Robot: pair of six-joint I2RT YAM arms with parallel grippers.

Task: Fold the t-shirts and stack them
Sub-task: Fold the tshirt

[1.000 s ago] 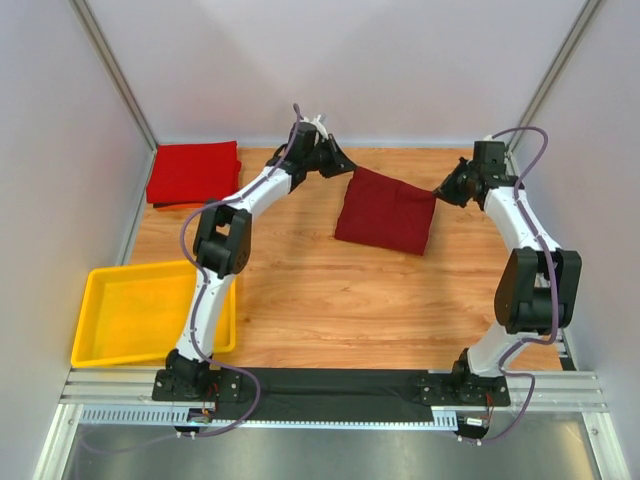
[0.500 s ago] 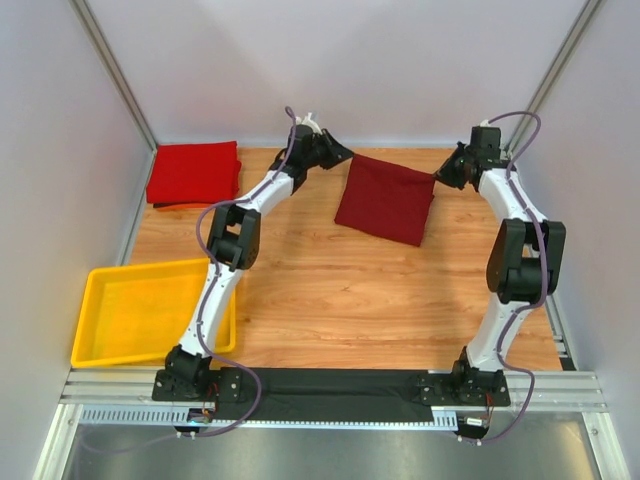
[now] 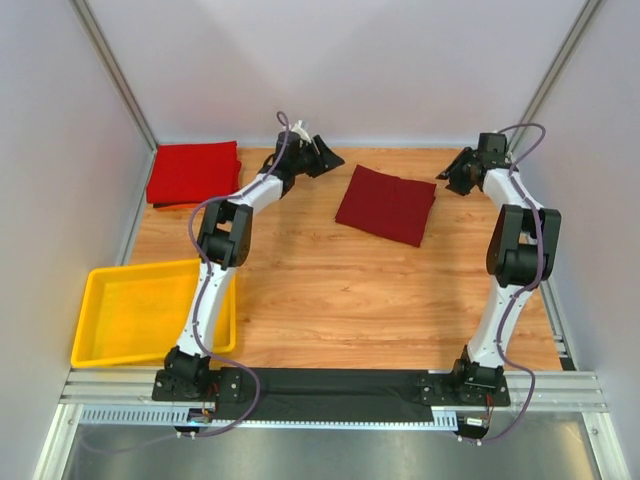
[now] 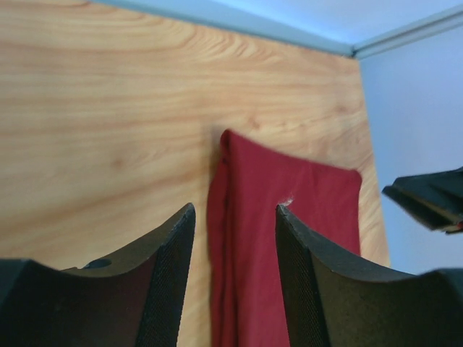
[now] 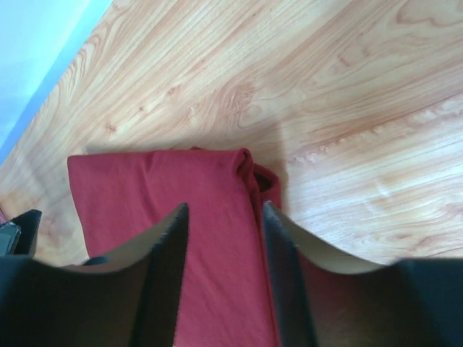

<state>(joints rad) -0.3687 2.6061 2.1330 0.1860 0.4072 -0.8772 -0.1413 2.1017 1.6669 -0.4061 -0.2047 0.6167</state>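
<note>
From above, the folded maroon shirt [image 3: 386,204] lies flat at the far centre of the tabletop [image 3: 330,300]. It sits between the left end effector [image 3: 328,160] and the right end effector [image 3: 447,175]. The red shirt [image 3: 193,172] lies far left.
Left wrist: jaws apart, empty.
Right wrist: jaws apart, empty.

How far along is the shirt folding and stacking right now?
Done: the bright red t-shirt lies folded in the far left corner, and the maroon t-shirt lies folded flat to its right. In hand: nothing; the left gripper and right gripper are both open, on either side of the maroon one, not touching it. Left: stacking, since the two shirts sit apart.
</note>
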